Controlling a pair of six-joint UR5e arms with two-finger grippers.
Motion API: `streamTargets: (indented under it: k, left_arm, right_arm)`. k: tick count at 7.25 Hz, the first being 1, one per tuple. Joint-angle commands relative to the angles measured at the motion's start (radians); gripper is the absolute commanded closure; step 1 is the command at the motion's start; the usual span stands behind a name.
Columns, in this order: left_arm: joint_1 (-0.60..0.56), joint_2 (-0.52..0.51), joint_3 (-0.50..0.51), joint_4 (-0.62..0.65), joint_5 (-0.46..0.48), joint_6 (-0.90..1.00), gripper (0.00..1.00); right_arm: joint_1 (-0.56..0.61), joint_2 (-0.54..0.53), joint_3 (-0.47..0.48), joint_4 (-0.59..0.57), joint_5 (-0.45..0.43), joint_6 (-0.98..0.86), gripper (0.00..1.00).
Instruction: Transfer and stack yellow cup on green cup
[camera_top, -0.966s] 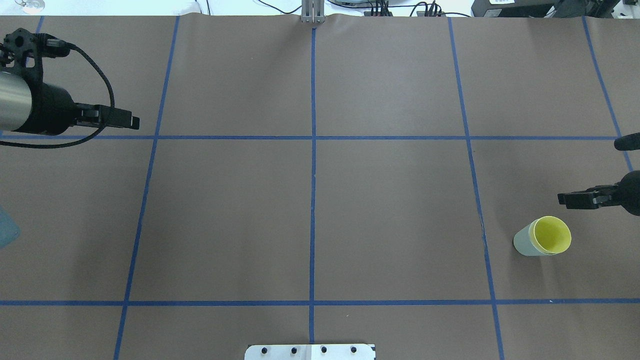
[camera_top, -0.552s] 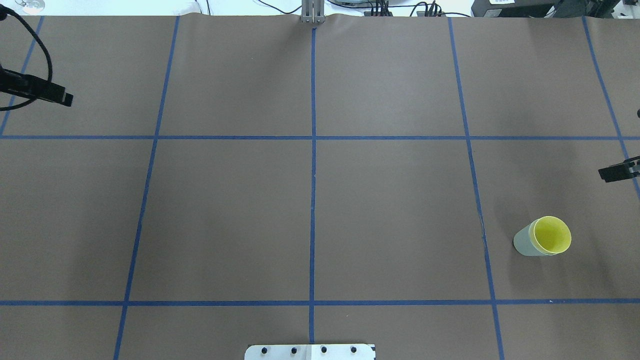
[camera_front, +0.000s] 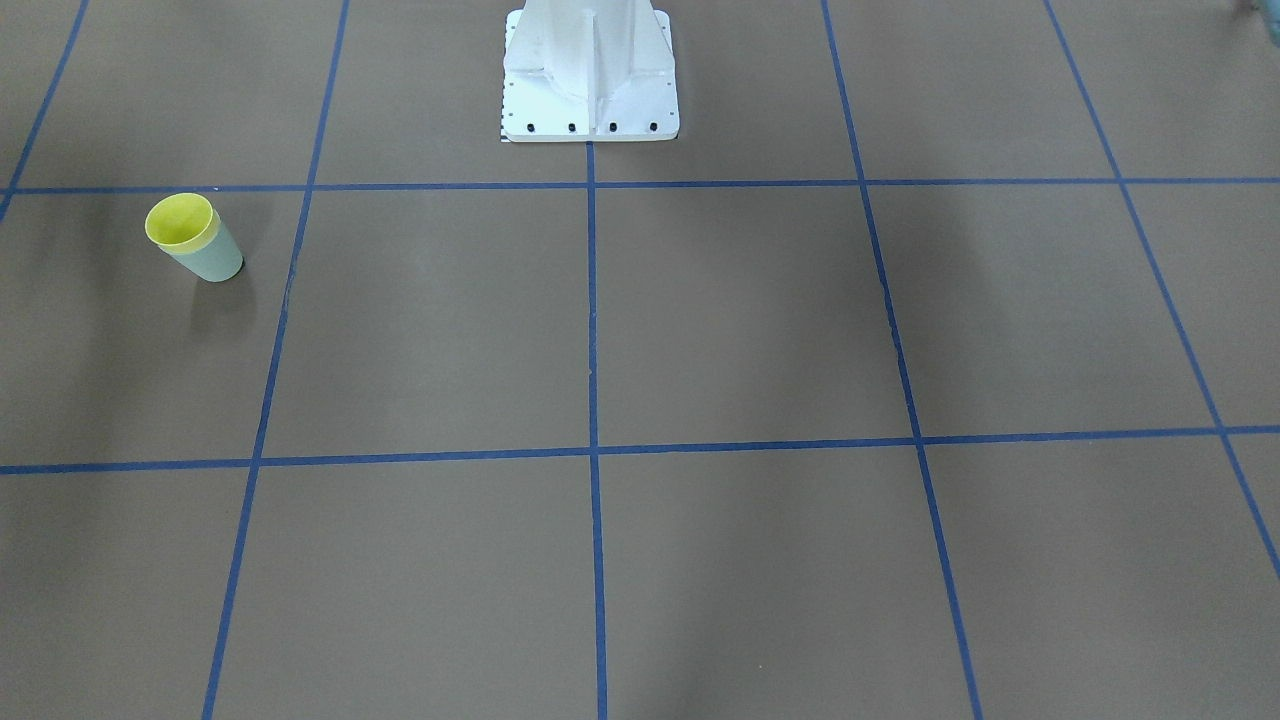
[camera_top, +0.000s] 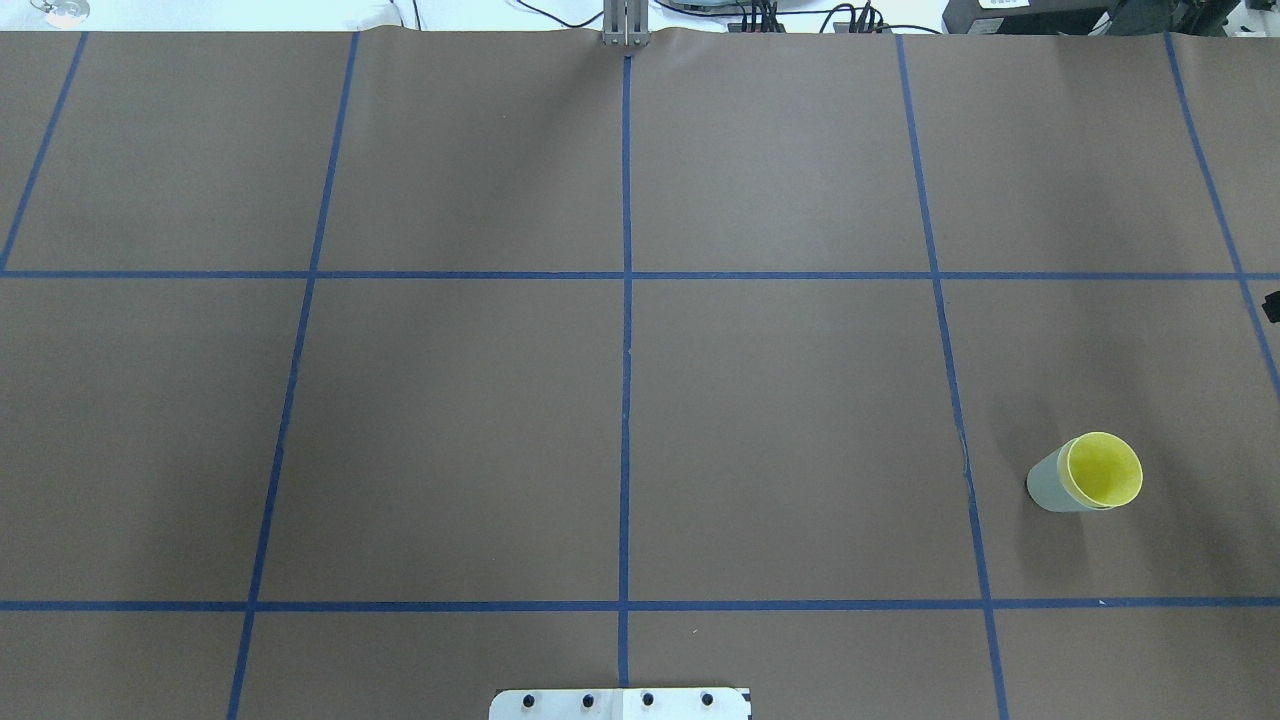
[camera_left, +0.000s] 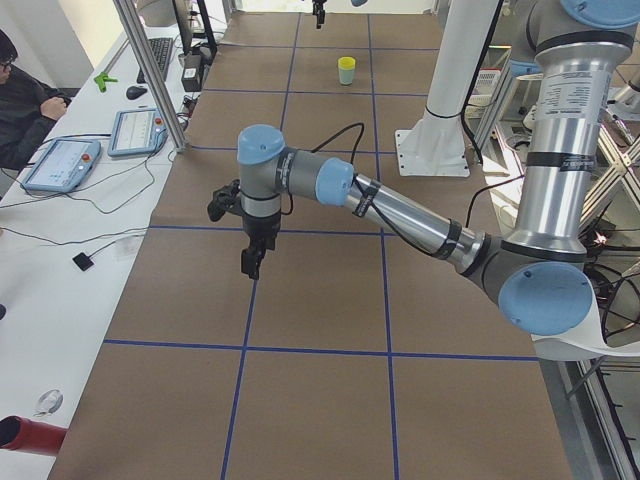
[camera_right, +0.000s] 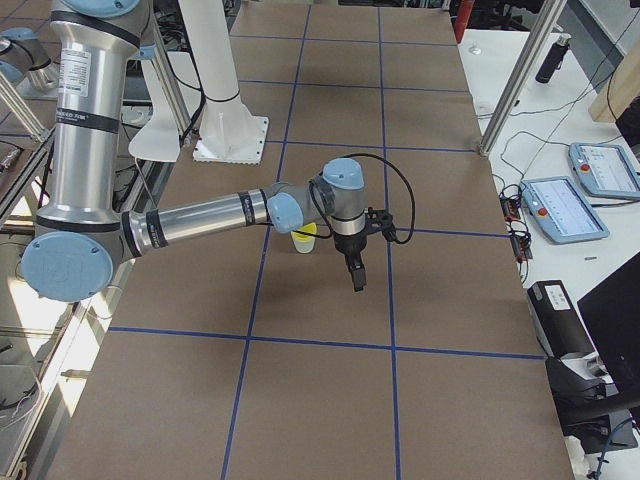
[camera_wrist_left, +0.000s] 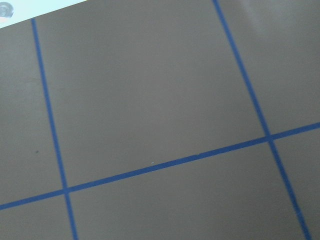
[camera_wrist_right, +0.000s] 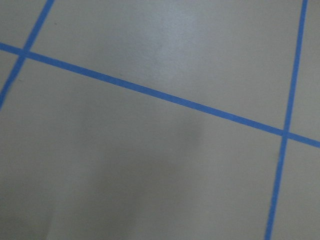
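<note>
The yellow cup (camera_top: 1104, 470) sits nested inside the green cup (camera_top: 1043, 487), and the pair stands upright on the brown tabletop (camera_top: 780, 420) at the robot's right side. The left pincer (camera_left: 250, 268) and right pincer (camera_right: 358, 280) point downward, touching neither cup. I cannot tell whether either is apart or together.

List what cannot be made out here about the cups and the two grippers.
- Yellow cup: most of its wall and its base, hidden inside the green cup in every view.
- Left gripper: its far side; it shows only in exterior left.
- Right gripper: its full outline from above; the overhead view's right edge cuts it off.
</note>
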Motion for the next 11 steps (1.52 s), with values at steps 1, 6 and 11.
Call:
streamTargets:
  k: [1, 6, 11]
  left_arm:
    - [-0.073, 0.089, 0.075, 0.005, -0.053, 0.118, 0.00]
    - [-0.070, 0.104, 0.215, -0.178, -0.046, 0.106, 0.00]
    - [-0.069, 0.092, 0.220, -0.221, -0.036, -0.022, 0.00]
  right_arm:
    - [0.134, 0.072, -0.145, -0.006, 0.188, -0.037, 0.00]
    - [0.270, 0.052, -0.152, -0.071, 0.299, -0.060, 0.00]
    - [0.268, 0.050, -0.170, -0.068, 0.261, -0.059, 0.00]
